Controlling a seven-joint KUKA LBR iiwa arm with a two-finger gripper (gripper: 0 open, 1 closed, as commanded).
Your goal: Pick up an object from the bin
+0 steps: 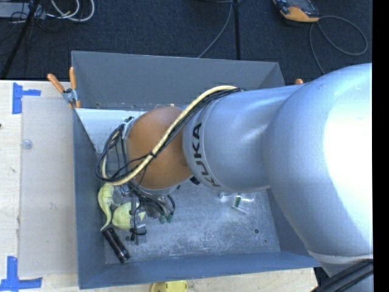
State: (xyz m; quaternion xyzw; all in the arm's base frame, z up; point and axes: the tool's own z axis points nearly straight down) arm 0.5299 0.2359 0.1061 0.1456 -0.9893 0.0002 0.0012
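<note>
Gripper (pixel 138 226) hung low against a yellow-green curved thing (pixel 120 215), just beyond the black marker (pixel 115 246).
That thing lay on the gripper's marker-ward side, touching or nearly so, its long axis curling away from the marker. How wide the gripper stood, or whether it held anything, could not be told beneath the orange wrist cover (pixel 155 148).

Setting: robotics lab
Equipment: KUKA arm (pixel 273 145) over grey metal bin (pixel 176 78)
Floor: dark carpet (pixel 152 23), loose cables (pixel 234 23)
</note>
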